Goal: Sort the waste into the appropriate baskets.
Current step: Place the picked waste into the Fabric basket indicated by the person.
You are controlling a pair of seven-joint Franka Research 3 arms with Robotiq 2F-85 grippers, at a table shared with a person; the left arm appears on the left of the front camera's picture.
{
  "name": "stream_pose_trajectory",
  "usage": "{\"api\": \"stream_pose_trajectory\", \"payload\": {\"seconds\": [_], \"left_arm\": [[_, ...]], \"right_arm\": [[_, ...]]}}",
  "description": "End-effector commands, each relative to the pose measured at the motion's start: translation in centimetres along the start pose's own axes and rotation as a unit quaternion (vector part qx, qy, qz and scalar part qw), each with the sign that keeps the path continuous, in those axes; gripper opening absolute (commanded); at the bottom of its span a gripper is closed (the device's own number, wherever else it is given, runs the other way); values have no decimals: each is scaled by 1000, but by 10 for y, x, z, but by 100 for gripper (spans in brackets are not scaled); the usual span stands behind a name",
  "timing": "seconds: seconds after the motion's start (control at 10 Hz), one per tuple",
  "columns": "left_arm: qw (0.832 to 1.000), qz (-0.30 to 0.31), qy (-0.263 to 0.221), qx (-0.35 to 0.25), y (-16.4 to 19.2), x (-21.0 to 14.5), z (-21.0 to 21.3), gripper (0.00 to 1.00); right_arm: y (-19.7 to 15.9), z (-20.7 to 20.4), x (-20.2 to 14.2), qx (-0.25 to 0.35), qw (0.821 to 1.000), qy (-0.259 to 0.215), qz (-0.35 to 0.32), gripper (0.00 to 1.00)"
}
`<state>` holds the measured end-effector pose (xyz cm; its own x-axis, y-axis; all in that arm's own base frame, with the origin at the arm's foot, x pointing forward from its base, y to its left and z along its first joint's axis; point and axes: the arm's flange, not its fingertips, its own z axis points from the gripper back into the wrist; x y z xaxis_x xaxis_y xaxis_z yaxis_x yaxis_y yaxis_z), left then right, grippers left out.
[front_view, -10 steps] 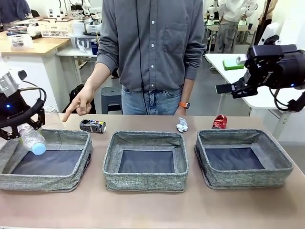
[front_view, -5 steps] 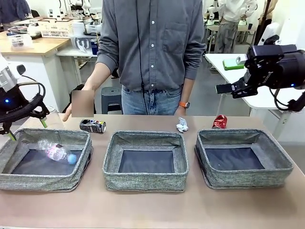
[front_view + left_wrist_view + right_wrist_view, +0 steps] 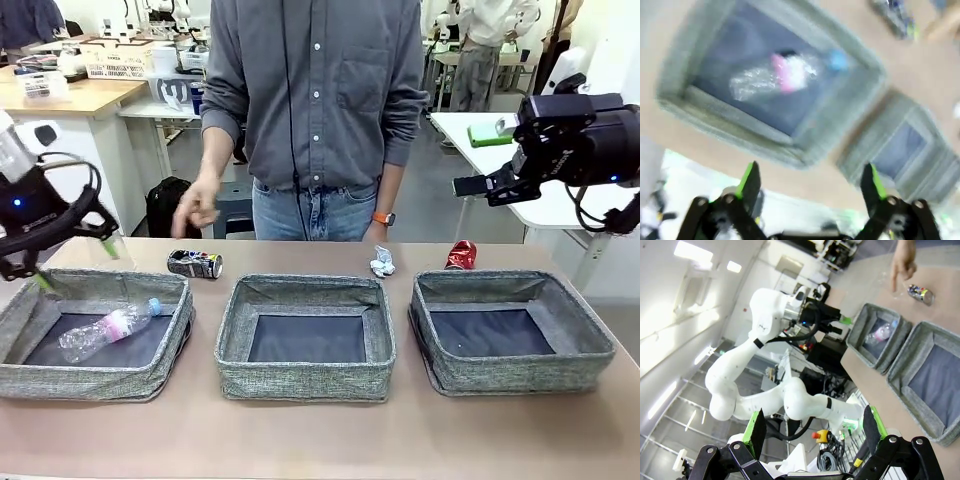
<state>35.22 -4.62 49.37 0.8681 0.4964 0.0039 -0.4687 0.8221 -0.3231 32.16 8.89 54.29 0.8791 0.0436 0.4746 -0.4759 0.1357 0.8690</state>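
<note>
In the left basket [image 3: 100, 385], the clear plastic bottle [image 3: 105, 330] is lying on its side, while the left end effector [image 3: 74, 263] is hovering above its far rim, jaws spread and empty, and the right end effector [image 3: 815, 415] is hanging open, well apart.

The picture is motion-blurred. The left gripper [image 3: 810, 170] has its black fingers with green pads spread wide, nothing between them. Beyond them a clear plastic bottle with a pink label [image 3: 775, 77] lies on its side on the dark bottom of a low grey woven-fabric basket [image 3: 850, 100], its blue cap [image 3: 836, 59] toward one corner. A second grey basket [image 3: 875, 140] sits just beside it on the tan tabletop [image 3: 920, 75]. A dark printed can [image 3: 895, 15] lies past the first basket's corner.
</note>
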Motion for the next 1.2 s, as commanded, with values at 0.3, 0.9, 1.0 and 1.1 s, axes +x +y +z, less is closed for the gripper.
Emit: {"api": "stream_pose_trajectory", "payload": {"seconds": [0.3, 0.9, 1.0, 1.1], "left_arm": [[750, -246, 330, -518, -4, -4, 55, 100], [826, -232, 145, -493, -4, -14, 82, 100], [826, -232, 145, -493, -4, -14, 82, 100], [826, -232, 145, -493, -4, -14, 82, 100]], "right_arm": [[0, -2, 1, 12, 1000, -7, 13, 100], [0, -2, 1, 12, 1000, -7, 13, 100], [0, -2, 1, 12, 1000, -7, 13, 100], [0, -2, 1, 12, 1000, -7, 13, 100]]}}
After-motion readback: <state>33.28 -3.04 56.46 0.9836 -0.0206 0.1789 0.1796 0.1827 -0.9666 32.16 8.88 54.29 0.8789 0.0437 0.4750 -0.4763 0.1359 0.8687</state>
